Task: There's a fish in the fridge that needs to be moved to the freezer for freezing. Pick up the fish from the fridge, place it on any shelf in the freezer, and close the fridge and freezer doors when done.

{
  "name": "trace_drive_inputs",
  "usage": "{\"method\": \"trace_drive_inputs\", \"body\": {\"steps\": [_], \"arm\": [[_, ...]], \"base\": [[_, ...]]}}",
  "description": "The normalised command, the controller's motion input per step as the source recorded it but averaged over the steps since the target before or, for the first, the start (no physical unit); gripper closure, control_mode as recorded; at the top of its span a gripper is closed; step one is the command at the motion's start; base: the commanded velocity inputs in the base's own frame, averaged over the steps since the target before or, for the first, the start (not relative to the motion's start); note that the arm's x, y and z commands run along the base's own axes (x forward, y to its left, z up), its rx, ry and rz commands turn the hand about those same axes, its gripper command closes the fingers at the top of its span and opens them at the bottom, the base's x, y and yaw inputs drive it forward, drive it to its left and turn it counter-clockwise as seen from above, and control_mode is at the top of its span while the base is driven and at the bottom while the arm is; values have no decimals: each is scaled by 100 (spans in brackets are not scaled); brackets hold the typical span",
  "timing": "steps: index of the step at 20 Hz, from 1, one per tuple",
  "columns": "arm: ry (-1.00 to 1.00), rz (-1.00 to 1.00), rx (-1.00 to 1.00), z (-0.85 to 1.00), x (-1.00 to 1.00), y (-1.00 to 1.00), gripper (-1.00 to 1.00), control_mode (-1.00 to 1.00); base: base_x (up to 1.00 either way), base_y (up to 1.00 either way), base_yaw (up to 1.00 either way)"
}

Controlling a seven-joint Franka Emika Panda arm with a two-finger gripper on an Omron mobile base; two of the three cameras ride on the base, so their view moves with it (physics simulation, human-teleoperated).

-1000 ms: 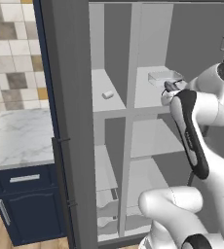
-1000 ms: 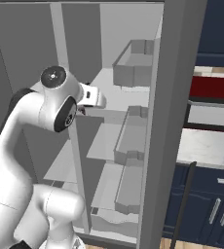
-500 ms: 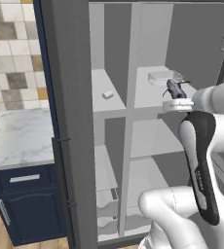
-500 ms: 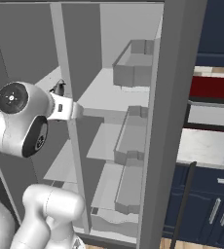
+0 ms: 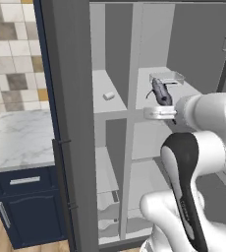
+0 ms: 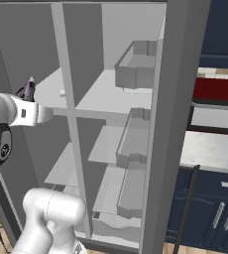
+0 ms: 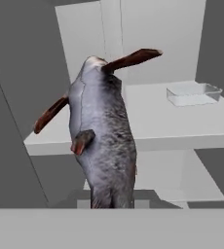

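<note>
A marble counter [image 5: 16, 140] is seen left of the tall grey unit, with a navy cabinet [image 5: 21, 206] set under it and a tiled wall [image 5: 12, 54] behind it. A clear tray [image 7: 193, 94] is seen on a white shelf inside the unit, and a small white block [image 5: 108, 96] is seen on the narrower shelf to its left. On the unit's other side, a second counter [image 6: 212, 149] is seen over navy cabinets [image 6: 217, 213], with a red panel [image 6: 216, 89] above it.
</note>
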Motion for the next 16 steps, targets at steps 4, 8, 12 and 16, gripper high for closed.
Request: {"method": "trace_drive_inputs", "body": {"steps": [4, 8, 12, 16], "arm": [[0, 0, 0, 0, -1, 72, 100, -100], [2, 0, 0, 0, 4, 46, 100, -100], [12, 4, 7, 0, 40, 14, 100, -100], [4, 4, 7, -4, 54, 28, 100, -100]], "base": [[0, 0, 0], [0, 0, 0], [0, 0, 0], [0, 0, 0]]}}
